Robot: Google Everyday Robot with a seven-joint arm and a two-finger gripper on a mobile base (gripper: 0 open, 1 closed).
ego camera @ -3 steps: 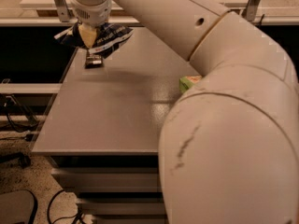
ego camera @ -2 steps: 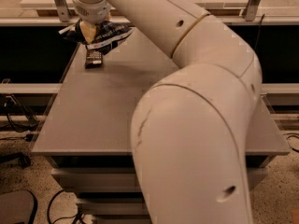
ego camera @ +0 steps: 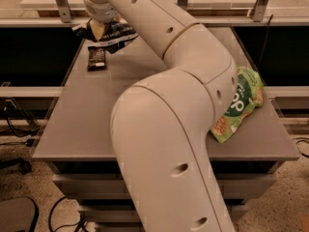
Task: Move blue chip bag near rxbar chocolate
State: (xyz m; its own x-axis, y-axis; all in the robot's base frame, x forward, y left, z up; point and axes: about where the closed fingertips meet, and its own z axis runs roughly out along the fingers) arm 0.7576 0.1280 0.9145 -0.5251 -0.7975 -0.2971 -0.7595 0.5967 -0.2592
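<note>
The blue chip bag (ego camera: 115, 36) is a crumpled dark navy bag with white edges at the far left corner of the grey table (ego camera: 145, 110). The rxbar chocolate (ego camera: 96, 58) is a small flat dark bar lying just in front of the bag and to its left, close to it. My gripper (ego camera: 99, 29) is at the end of the white arm, right at the bag's upper left part, in contact with or just above it. The arm hides part of the bag.
A larger light-green bag (ego camera: 240, 102) lies near the table's right edge, partly behind my arm's elbow (ego camera: 193, 57). My big white arm segment fills the front middle of the view. A shelf rail and metal posts (ego camera: 60, 4) run along the far side.
The arm's elbow and near segment have swung, uncovering the light-green bag on the right. The gripper and the blue chip bag have moved back and a little right; the bar stays in about the same place.
</note>
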